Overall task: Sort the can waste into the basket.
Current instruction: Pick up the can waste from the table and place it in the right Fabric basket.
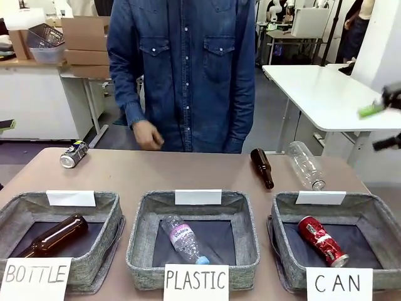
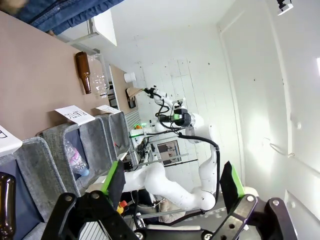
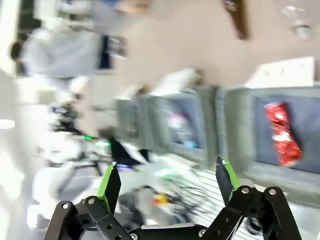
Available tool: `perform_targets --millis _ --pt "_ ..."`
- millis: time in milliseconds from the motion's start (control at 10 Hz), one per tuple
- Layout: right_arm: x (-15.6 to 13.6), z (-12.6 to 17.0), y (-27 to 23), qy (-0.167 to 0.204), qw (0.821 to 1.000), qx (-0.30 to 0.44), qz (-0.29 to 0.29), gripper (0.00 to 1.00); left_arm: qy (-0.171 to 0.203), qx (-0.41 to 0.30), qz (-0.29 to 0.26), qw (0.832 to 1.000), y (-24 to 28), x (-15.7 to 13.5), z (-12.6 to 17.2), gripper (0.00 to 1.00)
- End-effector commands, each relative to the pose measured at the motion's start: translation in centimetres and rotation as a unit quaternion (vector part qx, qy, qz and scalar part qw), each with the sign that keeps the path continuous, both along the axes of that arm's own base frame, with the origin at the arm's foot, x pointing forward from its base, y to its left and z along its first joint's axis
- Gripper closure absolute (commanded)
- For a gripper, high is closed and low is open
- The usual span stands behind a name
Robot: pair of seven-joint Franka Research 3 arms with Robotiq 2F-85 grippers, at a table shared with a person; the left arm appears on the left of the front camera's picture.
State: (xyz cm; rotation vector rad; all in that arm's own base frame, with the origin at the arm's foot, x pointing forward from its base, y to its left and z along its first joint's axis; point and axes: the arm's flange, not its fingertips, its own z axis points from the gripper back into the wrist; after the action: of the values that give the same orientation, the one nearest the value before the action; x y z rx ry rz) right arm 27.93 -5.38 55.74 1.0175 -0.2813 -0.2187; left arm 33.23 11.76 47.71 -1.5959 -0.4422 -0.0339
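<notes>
A red can lies in the grey basket signed "CAN" at the front right. The silver can lies on its side on the table at the far left, near the person's side. My right gripper hangs blurred at the right edge, above and behind the CAN basket, holding nothing. The blurred right wrist view shows it open, with the red can in its basket beyond. My left gripper is open and empty, beside the baskets.
A brown bottle and a clear plastic bottle lie on the table behind the CAN basket. The PLASTIC basket holds a plastic bottle, and the BOTTLE basket holds a brown bottle. The person's hand hovers over the far edge.
</notes>
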Motion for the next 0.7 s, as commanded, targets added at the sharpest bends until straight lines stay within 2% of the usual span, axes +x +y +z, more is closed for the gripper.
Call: perform_targets --millis 0,100,200,600 --pt "0.6 -2.3 -0.2 -0.110 0.921 0.372 -0.032 0.00 -0.013 -0.008 0.000 1.000 0.0 0.0 0.1 0.00" --pt "1.0 -2.6 -0.1 -0.083 0.926 0.365 -0.058 0.00 -0.013 -0.008 0.000 1.000 0.0 0.0 0.1 0.00" --pt "0.4 0.4 -1.3 -0.011 0.996 0.082 -0.023 0.00 -0.013 -0.008 0.000 1.000 0.0 0.0 0.1 0.00" --pt "0.4 0.4 -1.3 -0.011 0.996 0.082 -0.023 0.00 -0.013 -0.008 0.000 1.000 0.0 0.0 0.1 0.00"
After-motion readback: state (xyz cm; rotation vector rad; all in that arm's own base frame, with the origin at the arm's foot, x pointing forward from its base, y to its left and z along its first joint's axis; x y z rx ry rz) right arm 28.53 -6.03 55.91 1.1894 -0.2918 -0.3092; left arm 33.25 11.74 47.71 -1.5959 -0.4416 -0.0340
